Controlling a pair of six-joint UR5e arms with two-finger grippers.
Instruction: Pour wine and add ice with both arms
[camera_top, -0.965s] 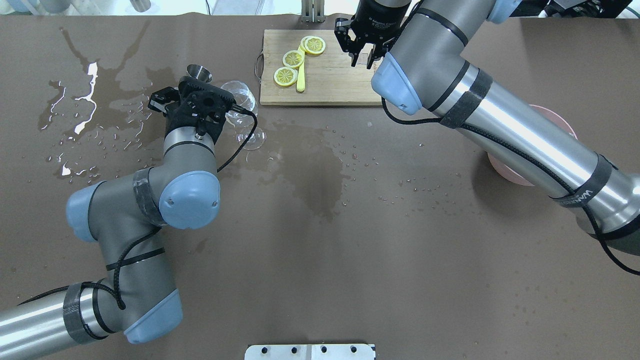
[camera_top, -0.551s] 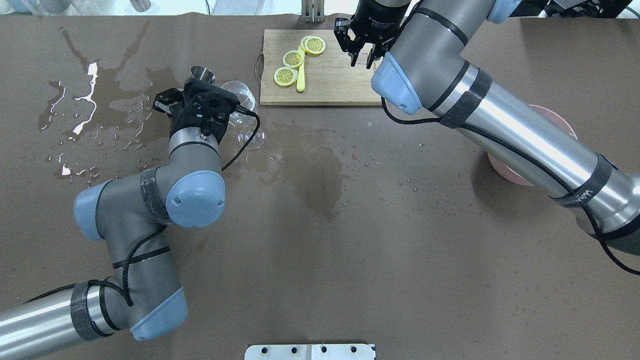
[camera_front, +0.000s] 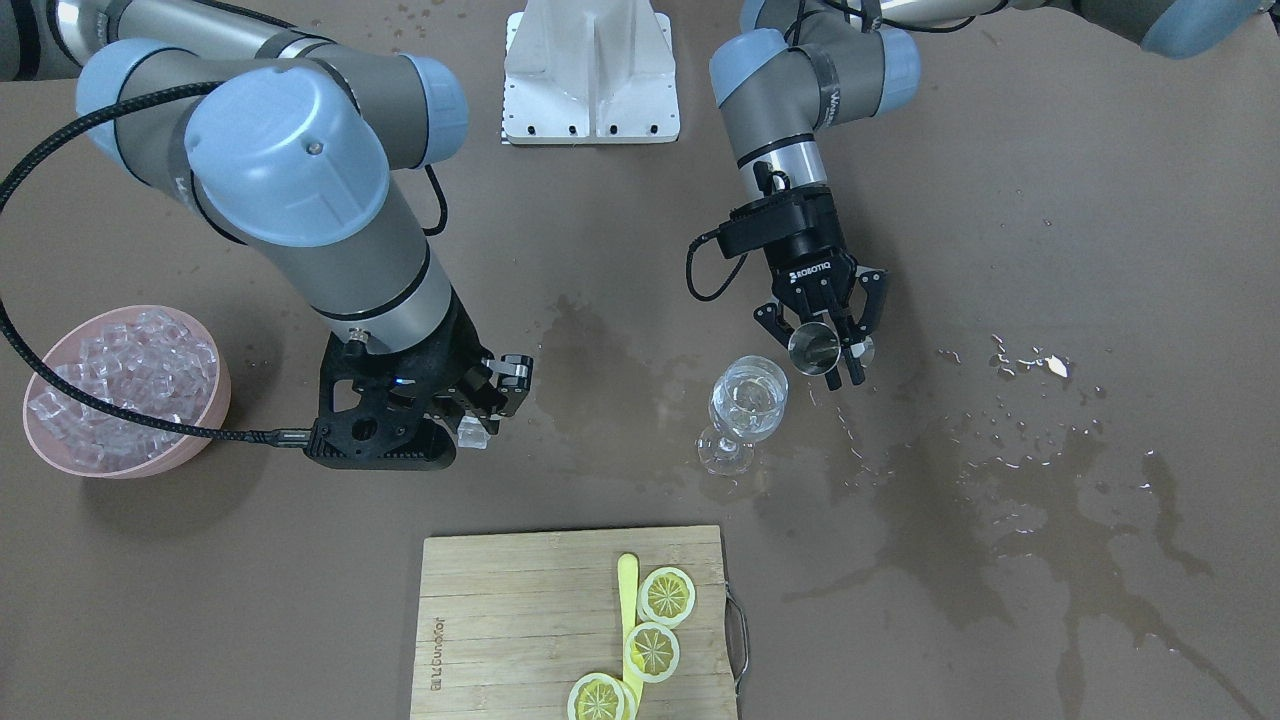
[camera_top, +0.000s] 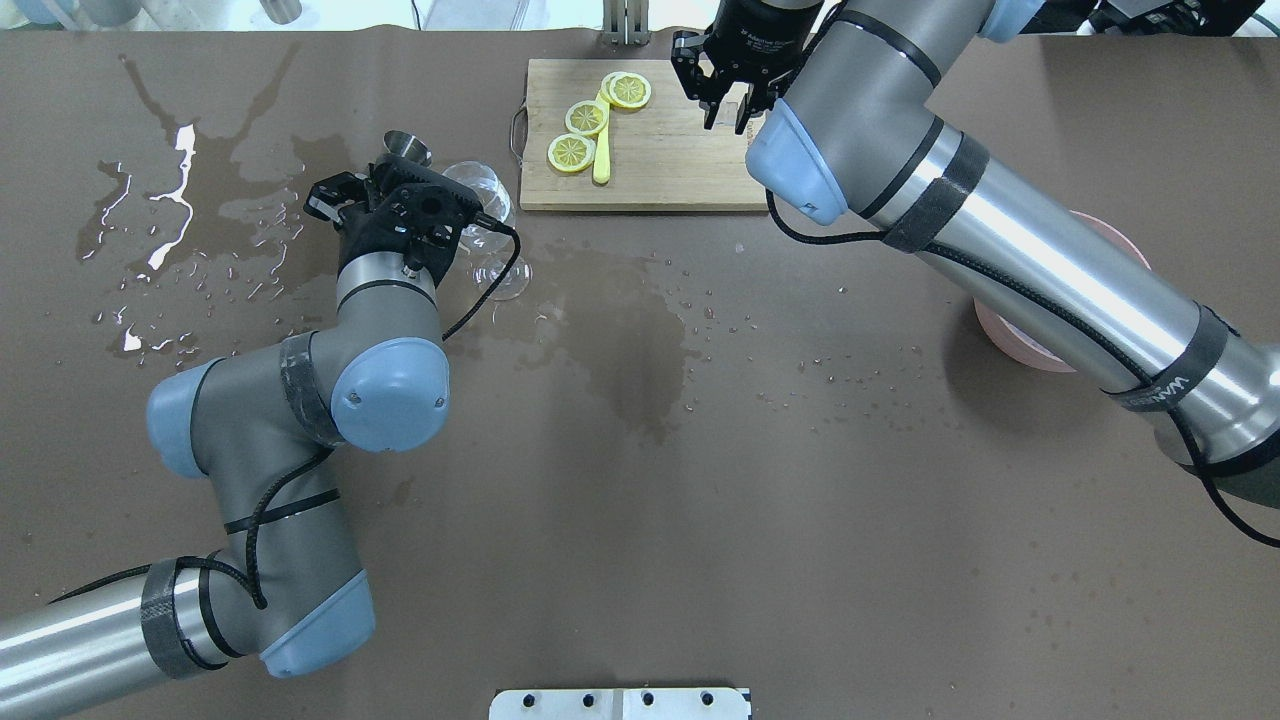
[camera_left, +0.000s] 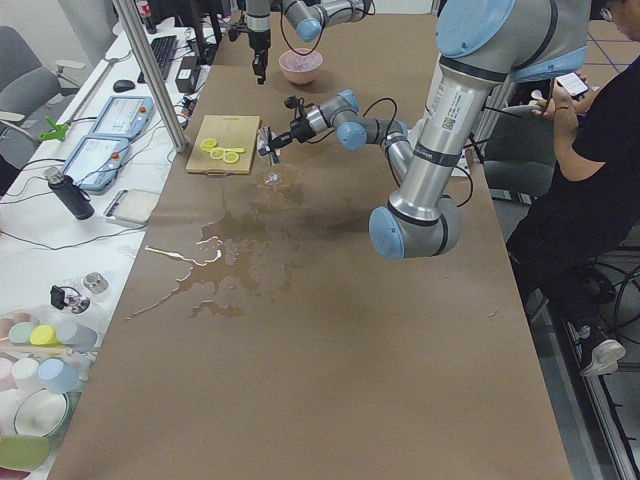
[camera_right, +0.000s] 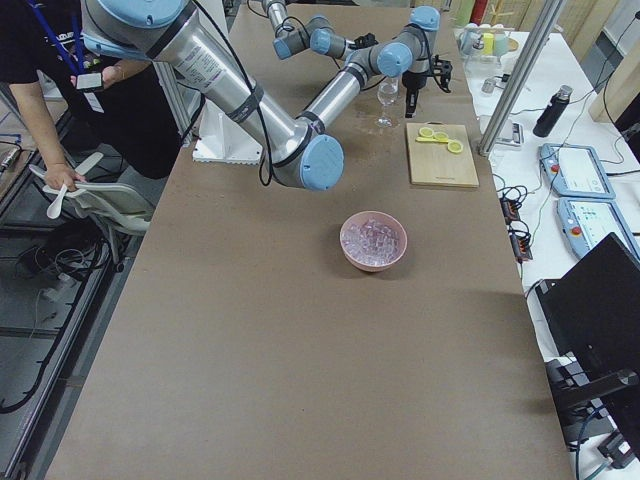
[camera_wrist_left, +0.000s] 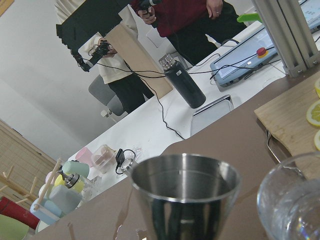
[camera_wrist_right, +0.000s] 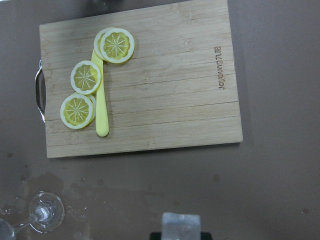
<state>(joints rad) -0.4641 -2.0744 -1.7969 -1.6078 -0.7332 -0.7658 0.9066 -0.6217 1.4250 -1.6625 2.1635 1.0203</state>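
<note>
My left gripper (camera_front: 822, 352) is shut on a steel jigger (camera_front: 812, 350), held just beside the rim of the wine glass (camera_front: 748, 400). The glass stands upright and holds a little clear wine. In the left wrist view the jigger (camera_wrist_left: 185, 200) fills the foreground with the glass (camera_wrist_left: 295, 200) to its right. My right gripper (camera_front: 478, 425) is shut on one ice cube (camera_front: 471, 434), high over the table near the cutting board. The cube (camera_wrist_right: 181, 225) also shows in the right wrist view. A pink bowl (camera_front: 210, 400) full of ice cubes stands on my right side.
A bamboo cutting board (camera_top: 660, 150) holds five lemon slices (camera_top: 586, 117) and a yellow utensil (camera_top: 601, 160). Spilled liquid (camera_top: 170, 210) wets the table on my left and at the middle. A white stand (camera_front: 590, 70) sits at my base. A person (camera_left: 590, 150) is beside the table.
My left arm has shifted slightly right with the jigger, toward the glass. My right gripper has stayed in place with the ice cube.
</note>
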